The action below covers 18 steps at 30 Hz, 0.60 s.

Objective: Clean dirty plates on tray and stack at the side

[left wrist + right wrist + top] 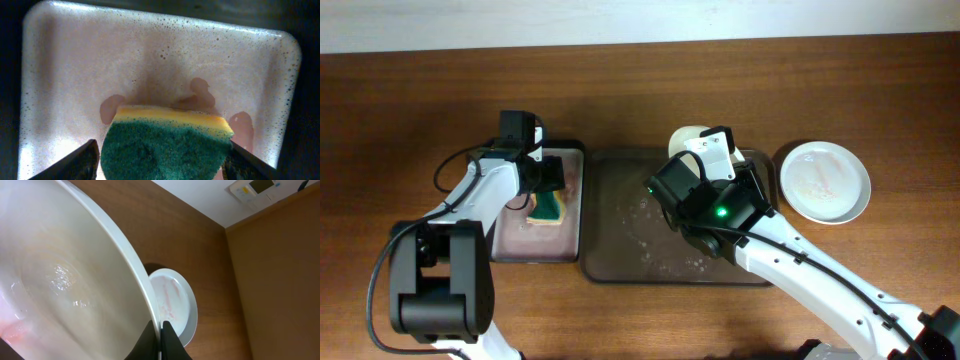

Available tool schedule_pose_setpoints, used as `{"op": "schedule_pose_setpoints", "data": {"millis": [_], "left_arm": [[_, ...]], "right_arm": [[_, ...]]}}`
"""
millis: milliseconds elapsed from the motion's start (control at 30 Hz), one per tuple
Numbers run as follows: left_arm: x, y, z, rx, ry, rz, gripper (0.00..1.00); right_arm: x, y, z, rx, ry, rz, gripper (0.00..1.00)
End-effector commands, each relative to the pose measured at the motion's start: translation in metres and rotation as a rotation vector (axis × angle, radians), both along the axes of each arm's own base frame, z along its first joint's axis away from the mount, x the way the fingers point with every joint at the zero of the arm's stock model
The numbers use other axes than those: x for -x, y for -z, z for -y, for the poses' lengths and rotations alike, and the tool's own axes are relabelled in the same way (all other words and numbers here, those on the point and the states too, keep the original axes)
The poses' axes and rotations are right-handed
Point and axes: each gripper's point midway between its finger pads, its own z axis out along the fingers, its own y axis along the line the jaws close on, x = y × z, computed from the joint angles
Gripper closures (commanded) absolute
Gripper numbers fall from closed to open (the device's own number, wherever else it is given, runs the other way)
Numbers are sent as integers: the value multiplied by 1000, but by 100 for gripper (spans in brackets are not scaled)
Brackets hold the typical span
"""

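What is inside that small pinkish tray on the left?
A green-and-yellow sponge, between the left gripper's open fingers, over the small tray's wet, bubbly floor with reddish blotches. The floor beneath the sponge is hidden.

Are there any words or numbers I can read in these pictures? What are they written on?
No word or number can be read in any view.
Wall panel with a small screen: its markings are too small and blurred to read.
Green light: only a glow, no sign.
Sponge: no print shows.
Held plate: plain white, no print.
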Motion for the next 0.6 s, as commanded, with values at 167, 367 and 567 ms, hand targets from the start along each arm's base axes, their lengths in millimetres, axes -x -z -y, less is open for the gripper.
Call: {"op": "schedule_pose_setpoints", "data": {"millis": [167, 367, 567], "left_arm": [[3, 13, 7, 49, 8, -38, 100], [-13, -16, 8, 49, 12, -20, 31], [47, 3, 8, 36, 13, -256, 19]], "right_arm": [[-2, -15, 2, -4, 14, 56, 96], [-2, -15, 2, -4, 15, 55, 96], [-2, -15, 2, -4, 15, 55, 96]]}}
